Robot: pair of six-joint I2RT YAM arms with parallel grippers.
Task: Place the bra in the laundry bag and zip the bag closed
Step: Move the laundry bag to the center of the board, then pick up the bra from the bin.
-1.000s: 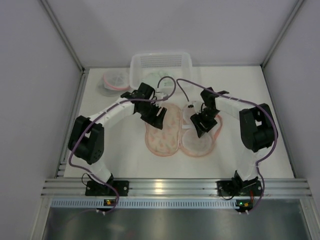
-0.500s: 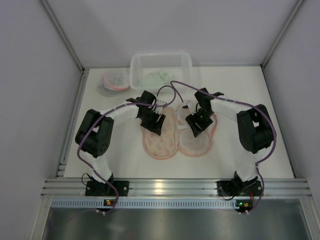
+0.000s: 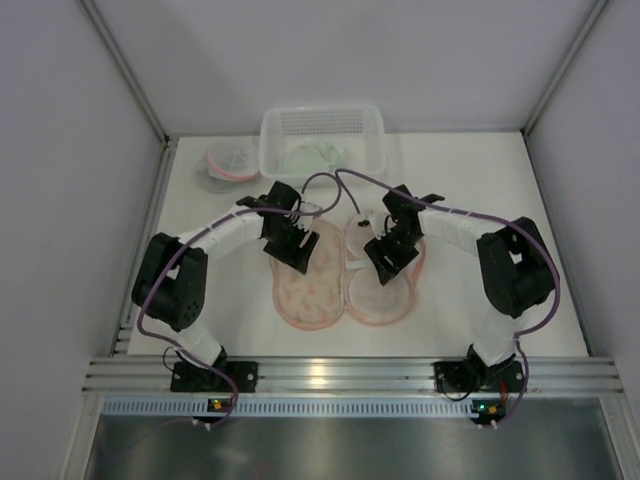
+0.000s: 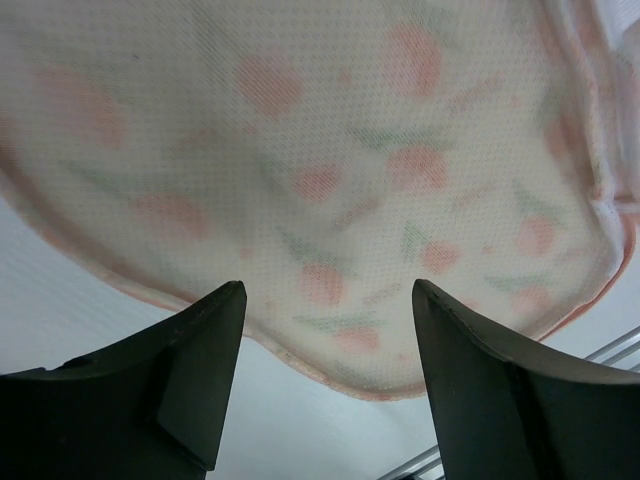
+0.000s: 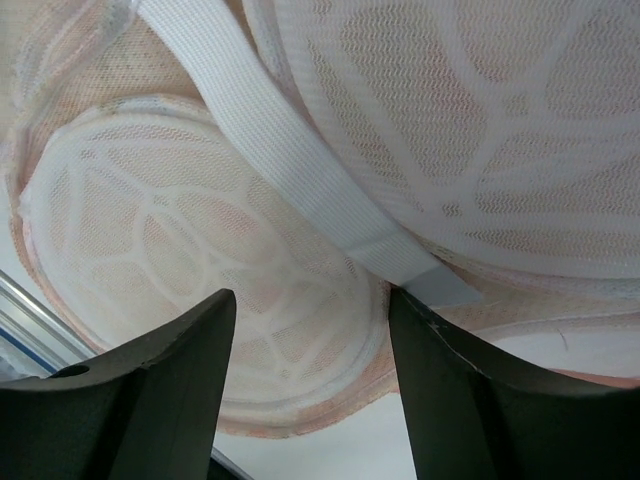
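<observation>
Laundry bag: the laundry bag (image 3: 305,290) lies opened flat in two rounded halves on the white counter (image 3: 480,190). Its left half is pale mesh printed with pink and green flowers and edged in pink.
Bra: the bra (image 3: 383,295) is white and rests on the bag's right half, inside the pink rim. My right wrist camera shows ribbed white mesh domes there. I cannot tell where bra ends and bag lining begins.
Strap: a flat white strap (image 5: 290,160) runs diagonally across those domes.
Left gripper: my left gripper (image 4: 328,297) hangs over the far end of the bag's floral half. Its fingers are spread wide with nothing between them.
Right gripper: my right gripper (image 5: 310,300) hangs over the far end of the bag's right half. Its fingers are also parted and hold nothing.
Basket: a clear plastic basket (image 3: 320,125) stands beyond the bag, holding a pale green cloth (image 3: 315,155).
Pouch: a small round pink-rimmed pouch (image 3: 228,163) lies beyond the bag, to its left.
</observation>
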